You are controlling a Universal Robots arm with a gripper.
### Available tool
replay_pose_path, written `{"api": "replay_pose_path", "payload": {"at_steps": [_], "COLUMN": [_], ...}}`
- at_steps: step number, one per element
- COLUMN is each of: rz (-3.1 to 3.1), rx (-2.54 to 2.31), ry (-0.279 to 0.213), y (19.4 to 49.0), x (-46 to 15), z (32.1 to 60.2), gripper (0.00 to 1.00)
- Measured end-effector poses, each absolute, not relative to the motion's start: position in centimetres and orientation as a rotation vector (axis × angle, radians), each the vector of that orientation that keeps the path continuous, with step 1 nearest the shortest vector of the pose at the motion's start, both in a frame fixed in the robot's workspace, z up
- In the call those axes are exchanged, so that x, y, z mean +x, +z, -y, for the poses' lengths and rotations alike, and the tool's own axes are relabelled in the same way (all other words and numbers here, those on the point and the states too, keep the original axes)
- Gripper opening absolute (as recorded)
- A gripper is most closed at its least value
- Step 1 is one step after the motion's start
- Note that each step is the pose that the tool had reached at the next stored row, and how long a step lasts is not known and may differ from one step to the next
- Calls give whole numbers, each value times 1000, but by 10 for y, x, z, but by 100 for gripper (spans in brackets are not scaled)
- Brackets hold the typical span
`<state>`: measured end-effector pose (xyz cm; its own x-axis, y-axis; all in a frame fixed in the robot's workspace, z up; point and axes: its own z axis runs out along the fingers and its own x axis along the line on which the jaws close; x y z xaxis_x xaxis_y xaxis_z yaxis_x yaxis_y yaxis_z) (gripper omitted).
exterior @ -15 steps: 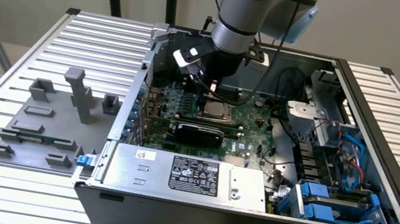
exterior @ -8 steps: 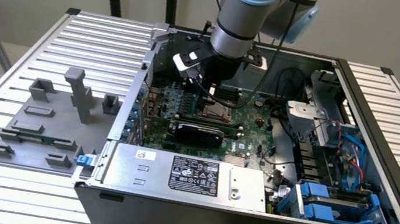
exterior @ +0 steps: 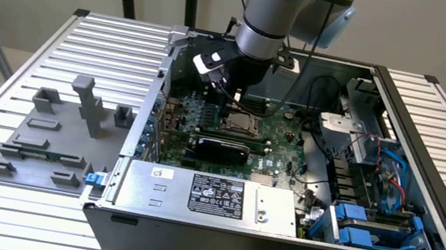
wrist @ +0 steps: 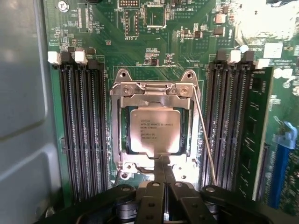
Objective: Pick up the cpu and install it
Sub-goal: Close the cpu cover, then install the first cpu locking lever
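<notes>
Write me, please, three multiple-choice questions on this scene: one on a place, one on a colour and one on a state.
1. Where does the cpu lie?
A. On the grey fixture blocks outside the case
B. In the metal socket frame on the motherboard
C. On top of the power supply

2. What colour is the motherboard?
A. Green
B. Red
C. White

3. How do the jaws of the end effector stand?
A. Spread wide around the cpu
B. Clamped on a blue cable
C. Shut together

Answers:
1 B: the wrist view shows the chip lying inside the socket frame.
2 A: the board is green all around the socket.
3 C: the jaws meet with no gap, their tips close by the cpu's edge.
</notes>
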<state>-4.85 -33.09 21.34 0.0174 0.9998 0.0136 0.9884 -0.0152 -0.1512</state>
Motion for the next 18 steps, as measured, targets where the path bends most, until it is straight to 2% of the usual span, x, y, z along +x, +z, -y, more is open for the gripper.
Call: {"api": "replay_pose_path", "payload": {"at_steps": [18], "rz": [2118], "rx": [-2153], "ry": [146], "y": [219], "x": [-69], "z": [334], "gripper": [11]}}
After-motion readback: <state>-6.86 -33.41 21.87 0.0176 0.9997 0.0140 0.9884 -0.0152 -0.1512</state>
